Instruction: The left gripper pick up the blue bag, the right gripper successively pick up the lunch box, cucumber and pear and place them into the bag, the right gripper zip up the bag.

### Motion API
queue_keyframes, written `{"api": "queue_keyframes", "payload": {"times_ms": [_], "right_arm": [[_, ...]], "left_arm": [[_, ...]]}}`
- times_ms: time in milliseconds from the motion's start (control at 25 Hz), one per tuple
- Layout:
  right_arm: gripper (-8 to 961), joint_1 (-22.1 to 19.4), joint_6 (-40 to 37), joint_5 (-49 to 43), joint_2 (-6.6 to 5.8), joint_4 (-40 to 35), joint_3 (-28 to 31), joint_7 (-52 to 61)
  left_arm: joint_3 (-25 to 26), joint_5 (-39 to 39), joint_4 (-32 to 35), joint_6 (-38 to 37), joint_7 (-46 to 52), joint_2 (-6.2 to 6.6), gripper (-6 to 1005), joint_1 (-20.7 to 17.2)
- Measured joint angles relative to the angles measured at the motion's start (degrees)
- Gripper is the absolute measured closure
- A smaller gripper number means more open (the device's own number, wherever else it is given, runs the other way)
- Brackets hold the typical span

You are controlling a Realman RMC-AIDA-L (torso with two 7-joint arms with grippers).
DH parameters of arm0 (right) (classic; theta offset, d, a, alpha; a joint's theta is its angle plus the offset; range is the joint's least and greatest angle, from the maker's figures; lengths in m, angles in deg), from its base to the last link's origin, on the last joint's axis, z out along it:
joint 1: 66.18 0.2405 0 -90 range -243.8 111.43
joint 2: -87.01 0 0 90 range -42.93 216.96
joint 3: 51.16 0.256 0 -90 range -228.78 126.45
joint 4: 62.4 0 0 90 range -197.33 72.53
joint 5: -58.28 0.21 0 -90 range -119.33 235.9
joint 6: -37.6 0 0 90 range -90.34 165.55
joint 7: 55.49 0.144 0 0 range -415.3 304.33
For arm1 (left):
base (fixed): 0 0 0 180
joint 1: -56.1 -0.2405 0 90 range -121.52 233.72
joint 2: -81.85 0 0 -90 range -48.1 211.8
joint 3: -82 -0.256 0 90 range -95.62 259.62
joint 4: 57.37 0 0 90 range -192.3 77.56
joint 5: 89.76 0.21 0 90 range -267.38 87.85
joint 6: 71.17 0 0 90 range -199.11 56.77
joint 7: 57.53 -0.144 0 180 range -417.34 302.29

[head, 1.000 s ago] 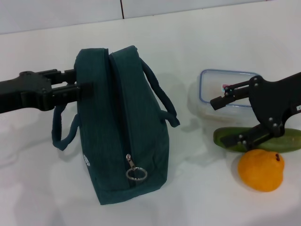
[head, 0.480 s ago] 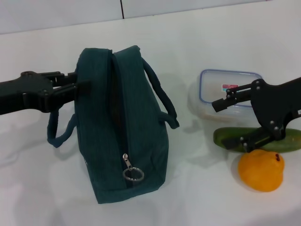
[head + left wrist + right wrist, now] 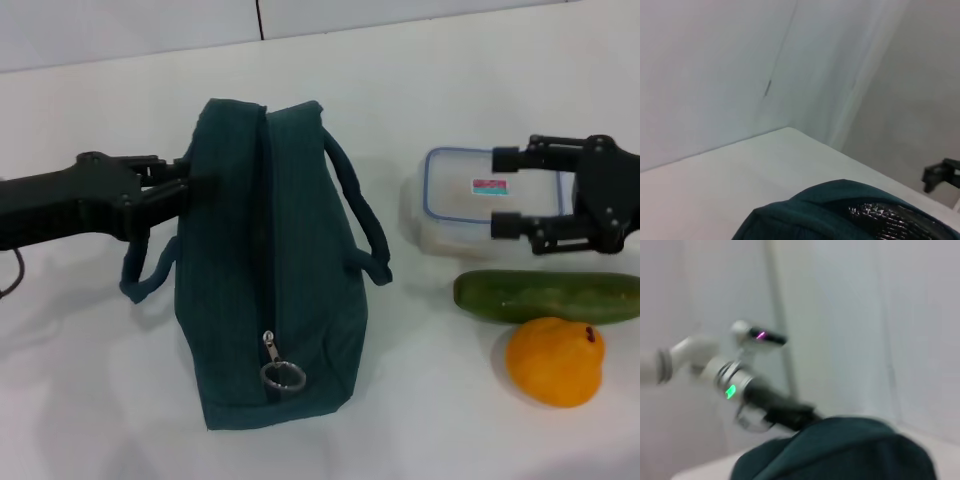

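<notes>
You see the black left gripper (image 3: 188,183) pinching the dark teal fabric bag's (image 3: 270,270) side — the black right gripper (image 3: 507,192), fingers spread, hovers over the clear blue-rimmed lunch box (image 3: 462,210)

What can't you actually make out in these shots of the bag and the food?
- Left gripper, head view: the blue bag hides its tips, so the grip is unclear.
- Bag contents, left wrist view: only a strip of silver lining shows.
- Lunch box contents, head view: the right gripper, jaws open, covers part.
- Cucumber, head view: cut off by the edge.
</notes>
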Motion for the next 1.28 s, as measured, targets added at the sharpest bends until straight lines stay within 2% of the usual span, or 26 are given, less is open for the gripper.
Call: {"api": "queue_keyframes", "payload": {"times_ms": [200, 360, 600, 840, 960, 1040, 1280], "right_arm": [[138, 0.1, 3.1, 2.9, 0.12, 11.8, 4.3, -1.8], [138, -0.9, 3.5, 11.0, 0.29, 22.7, 6.2, -4.2], [139, -2.3, 2.9, 28.6, 0.71, 47.3, 7.9, -19.8], [142, -2.7, 2.4, 33.7, 1.14, 63.1, 9.1, -25.7], [143, -4.4, 1.9, 33.3, 1.18, 67.5, 11.2, -26.5], [143, -4.9, 1.7, 33.3, 1.1, 67.5, 11.0, -25.3], [144, -10.5, 1.3, 33.9, 0.41, 62.3, 10.8, -15.3]], "left_arm": [[-0.4, 0.0, -0.6, 0.6, -3.7, -0.16, 738, 0.9], [-0.5, -0.2, -1.2, 0.6, -8.5, -0.22, 778, 0.9], [-0.6, 0.3, -1.9, 0.3, -8.8, -0.09, 837, 1.2], [-0.6, 2.2, -2.6, 0.3, -10.4, 0.05, 886, 1.1], [-0.6, 2.2, -3.8, 0.3, -11.7, 0.01, 901, 1.2], [-0.8, 2.8, -4.2, 0.3, -11.8, -0.02, 909, 1.3], [-1.6, 3.9, -4.6, 0.2, -11.8, -0.09, 931, 1.1]]}}
